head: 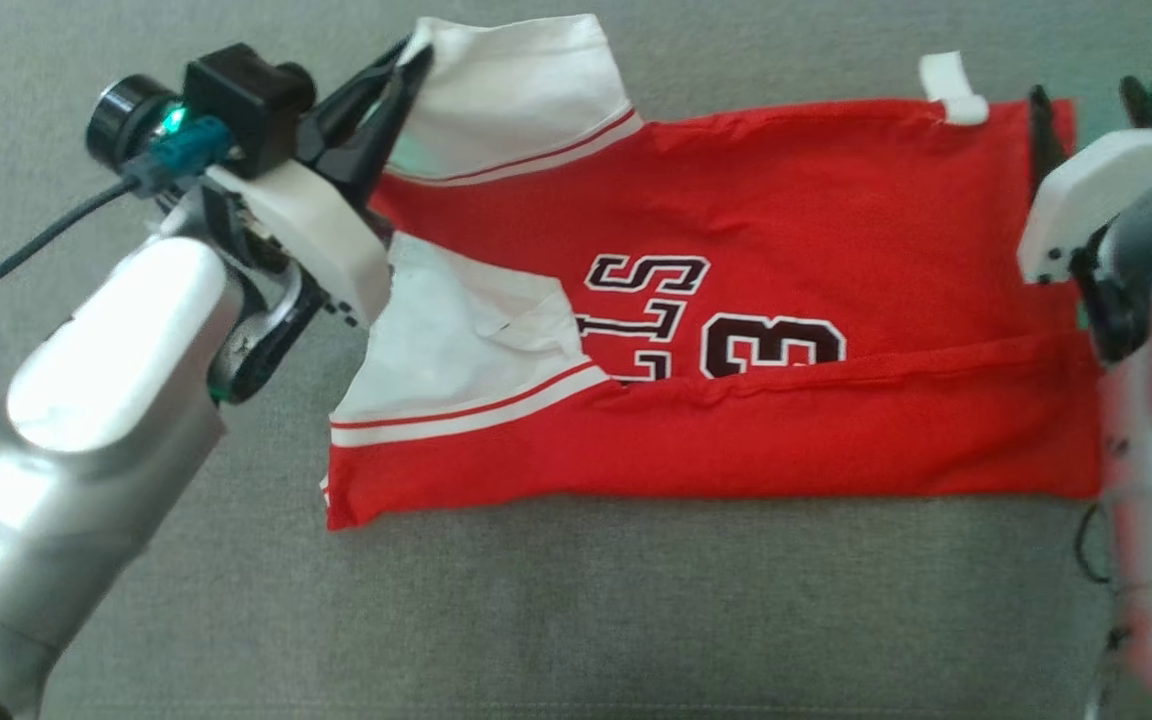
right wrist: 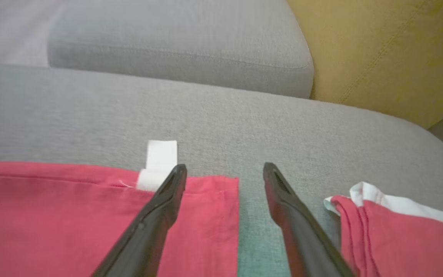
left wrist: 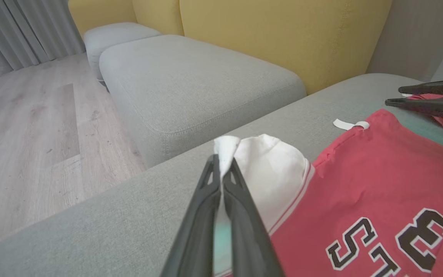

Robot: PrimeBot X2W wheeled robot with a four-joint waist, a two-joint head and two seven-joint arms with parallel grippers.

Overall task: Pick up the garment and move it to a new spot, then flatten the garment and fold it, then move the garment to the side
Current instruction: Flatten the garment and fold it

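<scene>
Left forearm [head: 106,370]: a smooth silver shell, nearest the head camera, with a black camera housing [head: 246,95] mounted just behind the left jaws.

Left jaws: pressed together on a pinch of the white sleeve [left wrist: 271,181]. A small tuft of the cloth stands out past the long dark fingertips [left wrist: 210,181].

Garment [head: 836,230]: a red jersey with white sleeves, red-and-white striped trim and black characters outlined in white. It lies spread on the sofa cushion [head: 576,620] between the two sets of jaws. Its edge nearest the robot is folded up over the lower part of the lettering.

Right jaws: wide apart, holding nothing. One finger [right wrist: 156,219] lies over the garment's red corner, just beside a white fabric tab [right wrist: 161,154]. The other finger is over bare cushion. Whether either finger touches the surface cannot be told. Outside the right jaws lies a bunched red fold [right wrist: 398,231] with white edging.

Cushion: coarse grey weave with rounded edges.

Beyond the left jaws: a second grey seat block [left wrist: 190,84], a mustard-yellow backrest [left wrist: 283,34] and a pale wood-plank floor [left wrist: 25,127].
</scene>
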